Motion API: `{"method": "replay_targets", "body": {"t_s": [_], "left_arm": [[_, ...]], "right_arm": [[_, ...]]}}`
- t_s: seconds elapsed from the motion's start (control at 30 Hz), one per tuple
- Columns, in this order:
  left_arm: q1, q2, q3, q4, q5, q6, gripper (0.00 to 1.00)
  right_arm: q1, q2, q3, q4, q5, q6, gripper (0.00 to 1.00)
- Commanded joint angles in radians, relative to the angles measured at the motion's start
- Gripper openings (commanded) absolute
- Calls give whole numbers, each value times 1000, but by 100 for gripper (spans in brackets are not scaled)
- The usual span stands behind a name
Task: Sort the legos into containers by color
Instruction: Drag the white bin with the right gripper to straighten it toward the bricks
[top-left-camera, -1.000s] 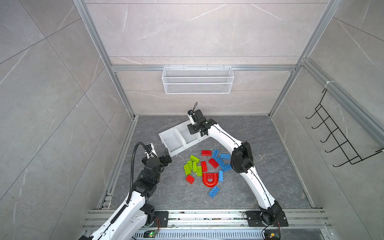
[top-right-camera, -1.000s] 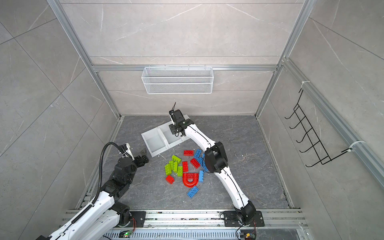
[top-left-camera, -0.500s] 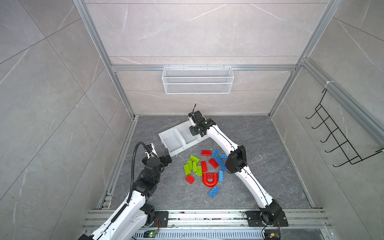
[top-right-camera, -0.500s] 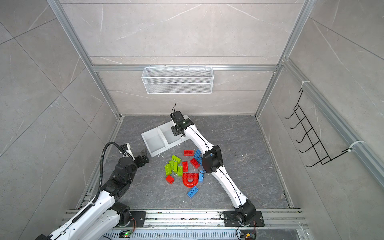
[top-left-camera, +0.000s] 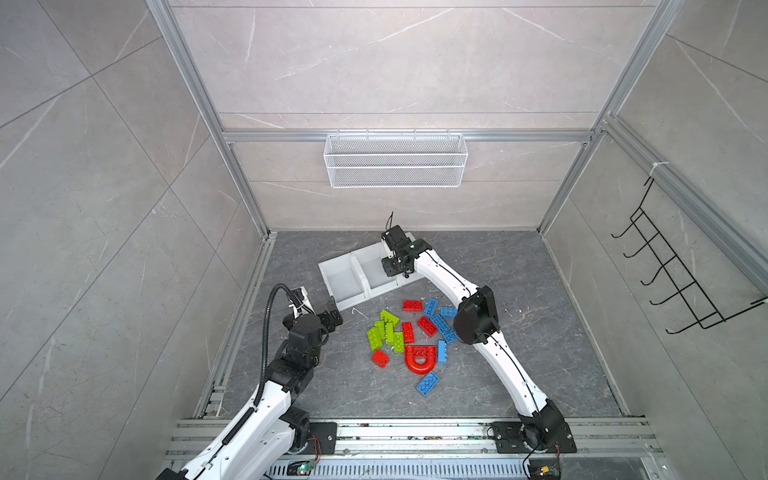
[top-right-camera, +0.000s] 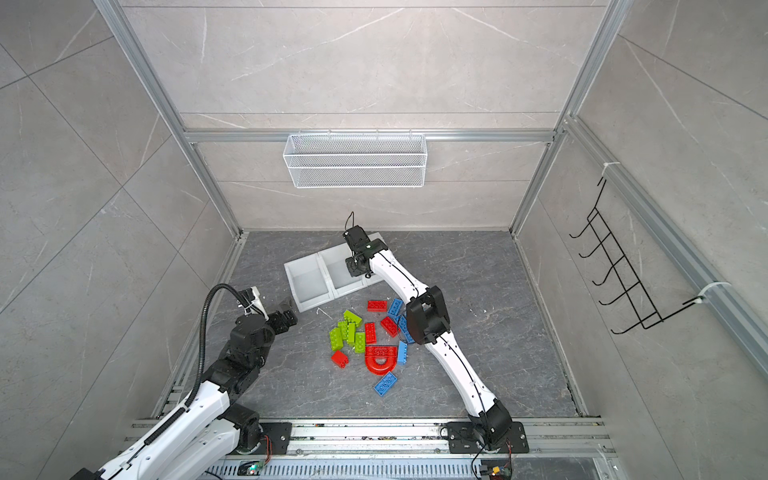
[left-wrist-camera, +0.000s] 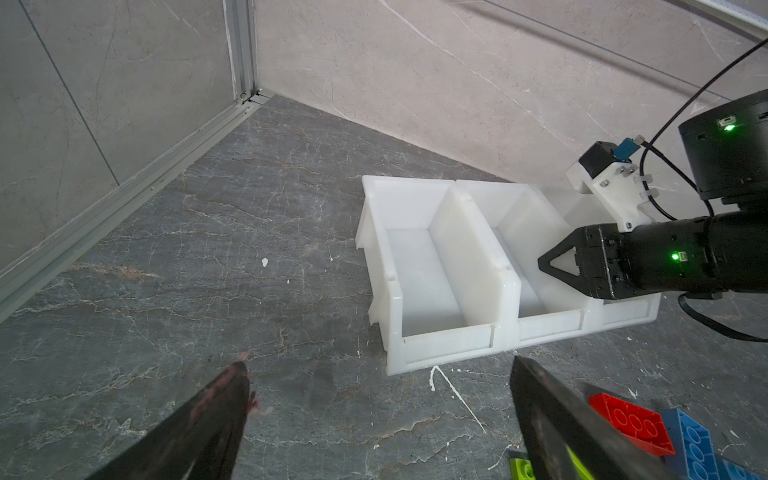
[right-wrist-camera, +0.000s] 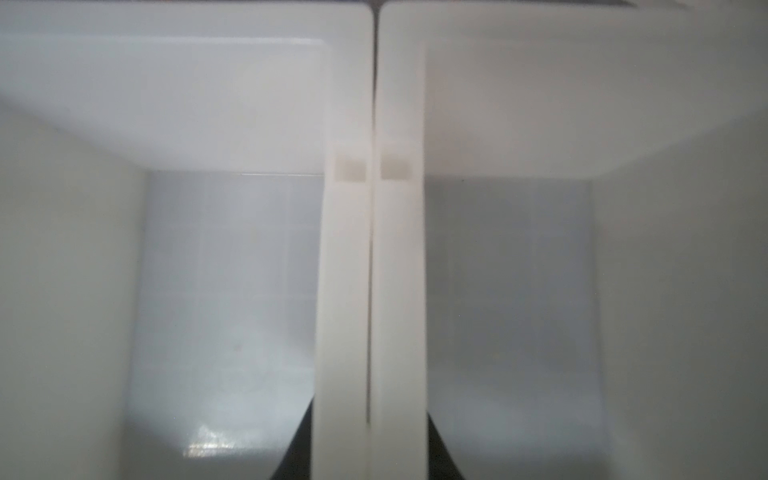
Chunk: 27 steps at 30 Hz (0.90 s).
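Observation:
The legos (top-left-camera: 409, 332) (top-right-camera: 365, 332) lie in a loose pile on the dark floor: green ones on the left, red and blue on the right, and a red arch (top-left-camera: 420, 359) toward the front. The three joined white containers (top-left-camera: 345, 278) (top-right-camera: 307, 278) (left-wrist-camera: 419, 270) stand behind the pile, with nothing visible in them. My right gripper (top-left-camera: 392, 268) (top-right-camera: 356, 266) (right-wrist-camera: 370, 449) is shut on the double wall (right-wrist-camera: 370, 291) between the middle and right containers. My left gripper (top-left-camera: 334, 313) (top-right-camera: 286, 313) (left-wrist-camera: 378, 365) is open and holds nothing, well above the floor by the containers' front left corner.
A white wire basket (top-left-camera: 395, 166) hangs on the back wall. A black hook rack (top-left-camera: 673, 282) is on the right wall. An aluminium rail (top-left-camera: 374, 432) runs along the front edge. A red brick (left-wrist-camera: 631, 424) and a blue brick (left-wrist-camera: 690, 444) lie well to the right of my left fingers.
My right gripper has closed onto the wall between the two containers, and its elbow has dropped toward the pile. The left arm has not moved, but the containers have shifted slightly.

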Motion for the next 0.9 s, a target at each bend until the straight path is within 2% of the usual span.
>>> {"method": "replay_targets", "body": {"t_s": [0.0,0.13,0.23,0.33,0.67,0.87], "left_arm": [[3,0,8,21,-27,-3,100],[3,1,7,24,-29,-4,100],[3,2,7,26,-32,-4,100],[3,3,6,27,-29,-8,100],[4,13,7,28,-33,-4,100],[3,25,3,37,-30,-8,100]], "right_arm": [[-12,-183,-212,117,57,45,4],[-40,-406,-616,382,47,94,1],[-45,-519,-817,494,72,108,1],[-55,-580,-950,583,100,123,1],[-111,-558,-1002,641,64,180,4],[-112,-528,-979,614,81,148,14]]}}
